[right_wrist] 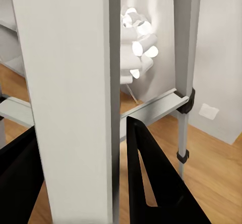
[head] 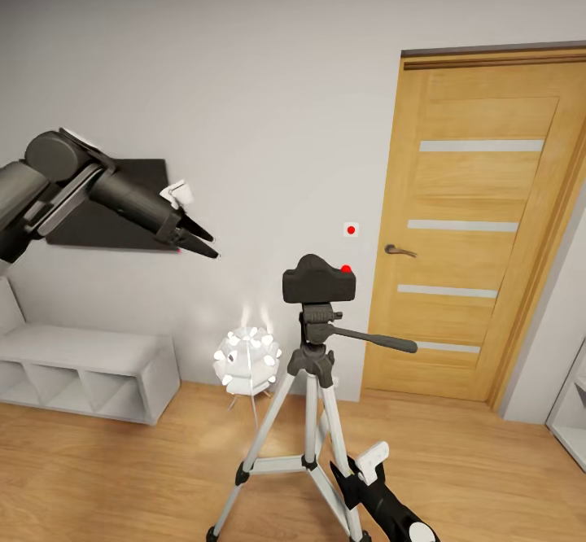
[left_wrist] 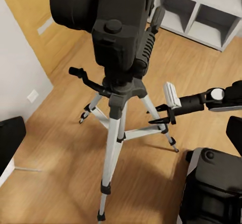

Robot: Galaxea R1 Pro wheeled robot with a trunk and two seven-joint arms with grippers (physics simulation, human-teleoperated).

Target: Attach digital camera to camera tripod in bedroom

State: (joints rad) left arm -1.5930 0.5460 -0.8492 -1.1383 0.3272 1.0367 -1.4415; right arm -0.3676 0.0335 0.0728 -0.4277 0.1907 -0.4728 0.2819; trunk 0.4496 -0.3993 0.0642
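The black digital camera (head: 319,278), red button on top, sits on the head of the camera tripod (head: 313,412) in the middle of the bedroom floor; the left wrist view looks down on the digital camera (left_wrist: 118,30) from close by. My left gripper (head: 213,246) hangs in the air to the left of the camera and apart from it, fingers wide open and holding nothing. Low down, my right gripper (head: 348,467) is open around one silver tripod leg (right_wrist: 65,103), with a dark finger (right_wrist: 151,183) on each side of it.
A wooden door (head: 480,233) stands behind the tripod on the right. A glowing white ball lamp (head: 247,359) sits on the floor by the wall, with a white cube shelf (head: 89,371) to its left. A dark panel (head: 106,208) hangs on the wall behind my left arm.
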